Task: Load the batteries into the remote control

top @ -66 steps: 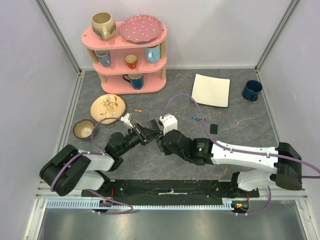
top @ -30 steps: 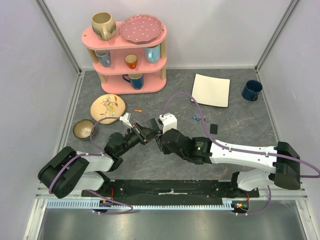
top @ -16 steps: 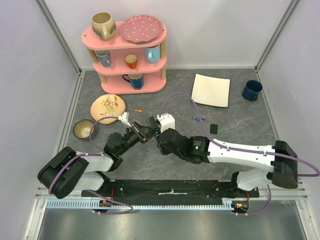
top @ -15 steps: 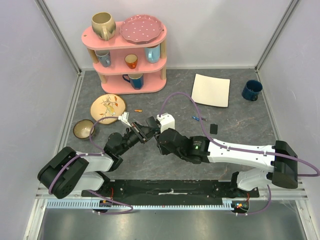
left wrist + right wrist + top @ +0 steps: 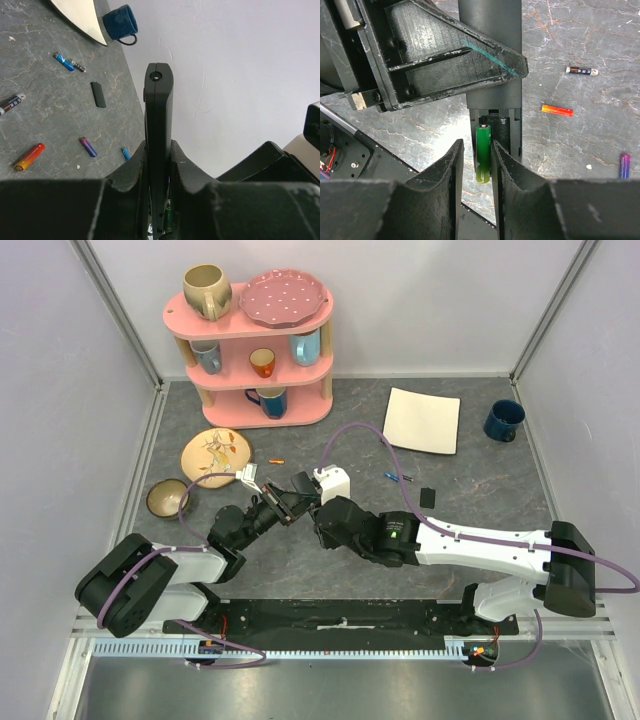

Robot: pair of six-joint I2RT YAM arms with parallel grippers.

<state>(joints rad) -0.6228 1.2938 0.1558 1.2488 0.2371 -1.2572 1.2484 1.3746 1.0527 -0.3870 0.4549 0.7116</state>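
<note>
- Top external view: the left gripper (image 5: 289,499) and right gripper (image 5: 318,513) meet at the middle of the table (image 5: 470,465). The remote control (image 5: 300,486) is a slim black bar raised off the table between them. An orange battery (image 5: 277,461) lies just beyond the remote. A blue battery, a black battery and a small black cover (image 5: 428,497) lie further off, on the right arm's side of the remote.
- Left wrist view: the left gripper (image 5: 158,150) is clamped tight on the remote control (image 5: 158,115). The remote is seen edge-on as a narrow black slab with a rounded far end and a small hole there. Loose batteries lie on the table beyond the remote: a blue one (image 5: 64,61), a red-orange one (image 5: 29,156), a purple one (image 5: 88,147) and a black one (image 5: 11,103). The black cover (image 5: 99,94) lies among them, and a blue mug (image 5: 121,21) stands further away.
- Right wrist view: the remote control (image 5: 492,60) has its battery bay open at the near end. A green battery (image 5: 483,152) has its far end in the bay, and its near end sticks out past the remote. The right gripper (image 5: 476,148) is partly open around the battery, with a gap showing on one side, so it is not pinched. A red-orange battery (image 5: 557,109), a black battery (image 5: 581,70) and a purple battery (image 5: 624,165) lie on the table beside the remote.
</note>
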